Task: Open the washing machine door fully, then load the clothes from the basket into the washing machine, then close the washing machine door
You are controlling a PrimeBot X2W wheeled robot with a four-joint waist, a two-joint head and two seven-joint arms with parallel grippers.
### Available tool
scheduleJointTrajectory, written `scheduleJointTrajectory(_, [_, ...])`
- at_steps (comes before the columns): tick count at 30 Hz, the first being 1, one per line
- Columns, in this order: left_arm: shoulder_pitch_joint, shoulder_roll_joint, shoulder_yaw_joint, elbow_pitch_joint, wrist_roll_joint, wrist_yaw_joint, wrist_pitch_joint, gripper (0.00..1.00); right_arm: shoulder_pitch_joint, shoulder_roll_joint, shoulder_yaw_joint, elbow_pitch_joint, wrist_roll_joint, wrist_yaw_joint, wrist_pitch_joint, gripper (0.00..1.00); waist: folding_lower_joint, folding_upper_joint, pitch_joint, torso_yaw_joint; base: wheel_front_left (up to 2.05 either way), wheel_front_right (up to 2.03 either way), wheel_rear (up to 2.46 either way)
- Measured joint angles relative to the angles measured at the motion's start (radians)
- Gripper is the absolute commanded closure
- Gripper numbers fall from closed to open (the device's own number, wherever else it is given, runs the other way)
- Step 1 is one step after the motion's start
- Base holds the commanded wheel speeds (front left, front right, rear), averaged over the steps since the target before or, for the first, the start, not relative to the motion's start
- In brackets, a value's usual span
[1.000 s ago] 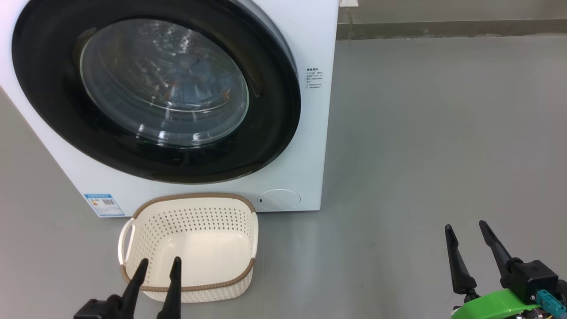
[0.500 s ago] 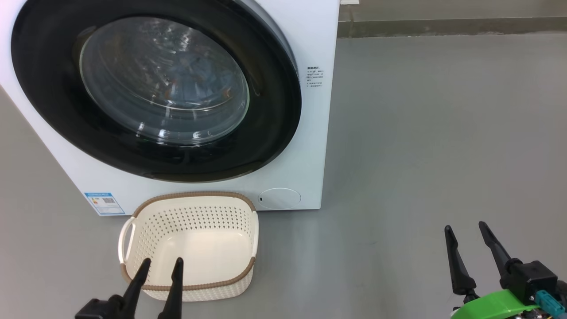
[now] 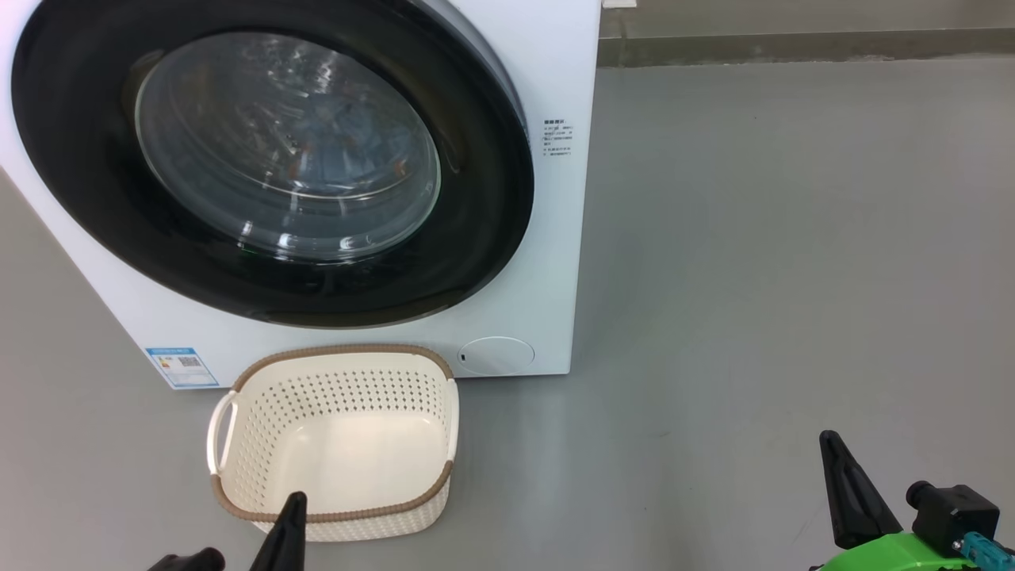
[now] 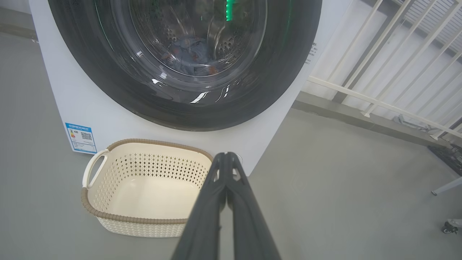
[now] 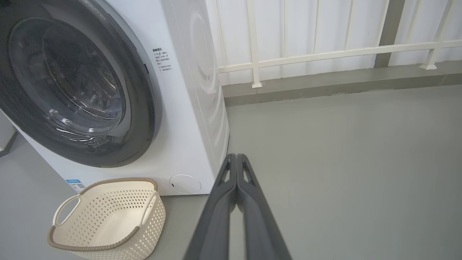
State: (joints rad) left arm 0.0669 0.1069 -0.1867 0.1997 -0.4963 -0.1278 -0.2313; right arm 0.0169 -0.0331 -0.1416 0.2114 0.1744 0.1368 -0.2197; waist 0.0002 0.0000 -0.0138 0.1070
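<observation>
A smooth grey floor (image 3: 753, 277) runs from the robot to a low concrete kerb (image 5: 325, 88) under a white railing (image 5: 325, 54). To the right of the washing machine (image 3: 555, 238) the floor lies wide and bare up to that kerb. The washing machine door (image 3: 79, 198) sits flat against the front. Behind its glass, blue cloth with orange specks, the clothes (image 4: 191, 61), lies in the drum. The basket (image 3: 333, 353) stands on the floor just in front of the machine's lower edge, between the blue label (image 3: 181, 366) and the round cap (image 3: 496, 354), its pale bottom showing. The left gripper (image 4: 225, 155) hangs before the basket's near rim, fingers pressed together on nothing. The right gripper (image 5: 236, 156), likewise clenched and holding nothing, hangs over the bare floor, well apart from the machine.
</observation>
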Motion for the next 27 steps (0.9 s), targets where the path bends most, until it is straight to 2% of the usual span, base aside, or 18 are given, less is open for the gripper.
scheduleJointTrajectory(27, [-0.015,-0.004,0.045,0.017,-0.271,0.0,0.066,1.0,-0.003,0.0,0.002,0.01,0.333,0.0,0.07,1.0,-0.0001,0.0,0.005,-0.025,0.0,0.0,0.0])
